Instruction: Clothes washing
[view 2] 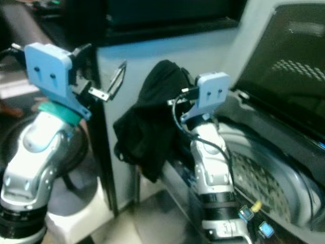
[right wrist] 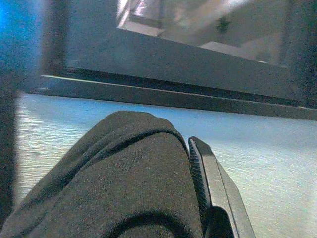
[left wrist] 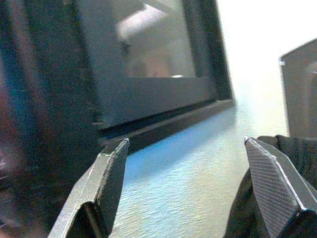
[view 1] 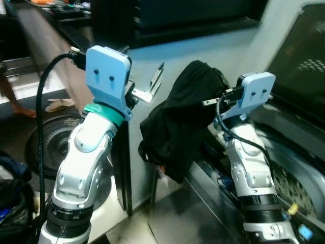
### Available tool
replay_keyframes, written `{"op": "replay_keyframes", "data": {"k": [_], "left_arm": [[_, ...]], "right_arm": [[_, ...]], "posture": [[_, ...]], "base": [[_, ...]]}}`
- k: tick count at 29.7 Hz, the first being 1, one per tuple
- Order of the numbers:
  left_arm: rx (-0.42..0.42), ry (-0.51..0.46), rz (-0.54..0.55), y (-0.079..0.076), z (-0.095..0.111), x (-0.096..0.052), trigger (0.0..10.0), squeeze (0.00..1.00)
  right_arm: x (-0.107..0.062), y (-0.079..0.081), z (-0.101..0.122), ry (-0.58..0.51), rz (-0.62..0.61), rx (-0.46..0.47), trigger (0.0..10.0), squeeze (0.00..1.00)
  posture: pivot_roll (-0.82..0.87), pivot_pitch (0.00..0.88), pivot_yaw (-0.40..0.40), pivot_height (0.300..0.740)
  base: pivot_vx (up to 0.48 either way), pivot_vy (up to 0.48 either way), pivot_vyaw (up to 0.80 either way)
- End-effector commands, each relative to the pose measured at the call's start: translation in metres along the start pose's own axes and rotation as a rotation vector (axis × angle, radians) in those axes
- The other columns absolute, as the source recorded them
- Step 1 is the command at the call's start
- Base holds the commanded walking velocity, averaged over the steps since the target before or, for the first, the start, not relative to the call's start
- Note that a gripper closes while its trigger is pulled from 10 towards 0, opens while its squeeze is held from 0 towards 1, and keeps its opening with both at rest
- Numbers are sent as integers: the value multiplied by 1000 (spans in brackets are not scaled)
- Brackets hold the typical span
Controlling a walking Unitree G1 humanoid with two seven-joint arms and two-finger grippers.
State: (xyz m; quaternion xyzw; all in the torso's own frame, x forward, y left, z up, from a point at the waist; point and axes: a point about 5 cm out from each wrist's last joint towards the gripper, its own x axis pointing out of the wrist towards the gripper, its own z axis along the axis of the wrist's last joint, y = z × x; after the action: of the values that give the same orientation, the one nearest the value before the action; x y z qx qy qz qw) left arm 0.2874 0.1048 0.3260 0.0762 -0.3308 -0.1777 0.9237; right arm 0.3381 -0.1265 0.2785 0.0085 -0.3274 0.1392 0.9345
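Note:
A black garment (view 1: 180, 127) hangs in a bunch from my right gripper (view 1: 216, 90), which is shut on it at chest height, just left of the washing machine's open tub (view 1: 299, 190). In the right wrist view the cloth (right wrist: 119, 183) covers one finger and lies against the other finger (right wrist: 210, 188). My left gripper (view 1: 152, 84) is raised to the left of the garment and stands open with nothing in it. Its two fingers (left wrist: 106, 183) are spread wide before the wall, with the garment's edge (left wrist: 292, 148) behind one fingertip.
The top-loading washer has its dark lid (view 1: 304, 56) up at the right. A dark window frame (view 1: 193, 20) runs across the wall behind. A floor fan (view 1: 45, 147) and a person's sandalled foot (view 1: 58, 104) are at the left, with a dark bag (view 1: 10, 195) at the lower left.

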Motion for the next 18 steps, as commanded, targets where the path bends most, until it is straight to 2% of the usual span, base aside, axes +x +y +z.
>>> {"op": "replay_keyframes", "data": {"k": [1,18], "left_arm": [[6,0,-13,-3,1,0,10000,0],[4,0,-15,-4,0,1,10000,0]], "right_arm": [[1,-1,5,-24,-6,7,10000,0],[3,-2,5,-26,-2,4,10000,0]], "posture": [[116,0,-8,740],[115,0,-9,740]], "base": [[0,0,-800],[0,0,-800]]}}
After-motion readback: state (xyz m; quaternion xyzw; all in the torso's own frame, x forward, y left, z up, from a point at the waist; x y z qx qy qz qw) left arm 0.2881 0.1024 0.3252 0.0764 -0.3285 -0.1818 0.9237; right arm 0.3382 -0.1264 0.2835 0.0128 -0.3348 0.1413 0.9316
